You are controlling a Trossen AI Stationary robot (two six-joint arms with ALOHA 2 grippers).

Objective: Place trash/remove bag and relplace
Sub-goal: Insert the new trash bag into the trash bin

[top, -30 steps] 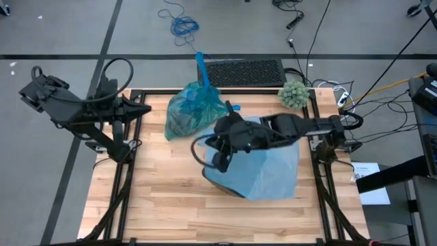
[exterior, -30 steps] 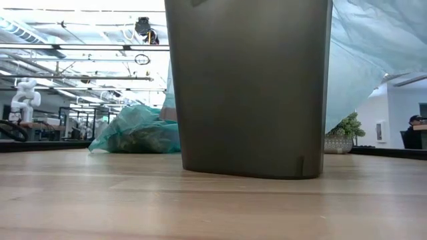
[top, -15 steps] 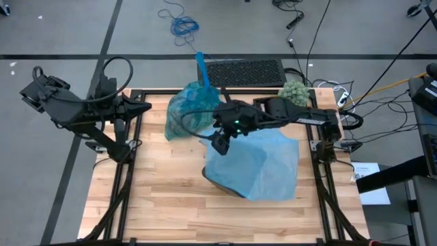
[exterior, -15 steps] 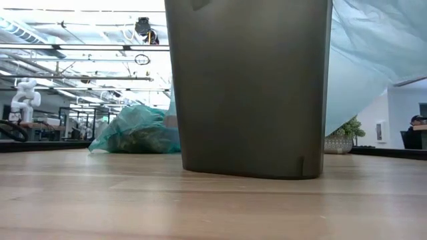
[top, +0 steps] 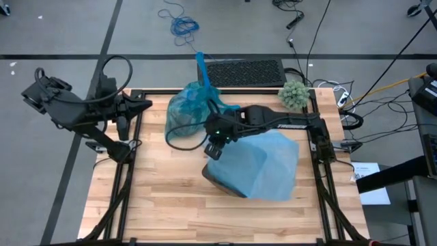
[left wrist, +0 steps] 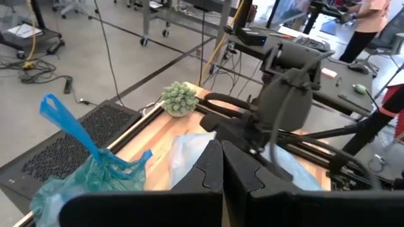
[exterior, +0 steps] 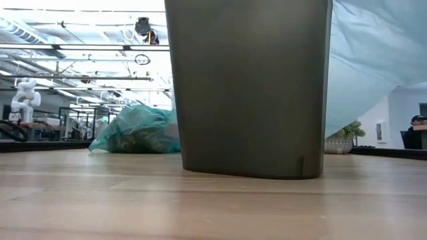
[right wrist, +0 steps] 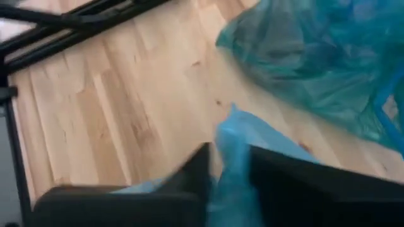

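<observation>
The right gripper (top: 213, 145) hangs over the middle of the light wooden table (top: 157, 198), its fingers (right wrist: 189, 165) closing on a fold of the pale blue plastic bag (top: 263, 164) that drapes over the dark grey plastic bin (exterior: 248, 87). The bin stands right of the table's centre, and the blue sheet spreads from it toward the right edge, stopping just short of the black frame rail there. Behind the gripper, near the far edge, lies the full teal plastic bag (top: 189, 109) with its knotted blue tail (left wrist: 69, 126) pointing past the edge; the trash inside cannot be made out through the plastic. A small grey-green potted plant sits at the far right corner. The left gripper (top: 121, 125) waits off the table's left edge, its fingers (left wrist: 208, 170) pressed together. The nearest strip and the left side of the table are bare wood.
</observation>
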